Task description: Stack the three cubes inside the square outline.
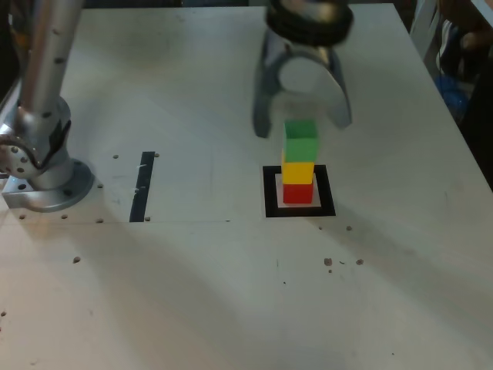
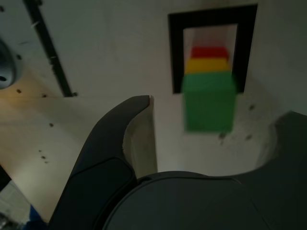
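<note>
We see fingers [image 1: 302,127] spread wide, likely so the green block [image 1: 301,140] stays stacked on yellow [image 1: 298,171], red [image 1: 298,193] lowest.

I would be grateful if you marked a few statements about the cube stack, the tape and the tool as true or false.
1. The green cube is on top of the stack. True.
2. The red cube lies between the green and yellow cubes. False: the yellow cube is in the middle, and red is at the bottom.
3. The tool is clamped shut on the green cube. False: it stands open, with the green cube free of its jaws.
4. The stack's base is inside the square outline. True.
5. In the exterior view, the straight black strip lies right of the square outline. False: it lies to the left.
</note>
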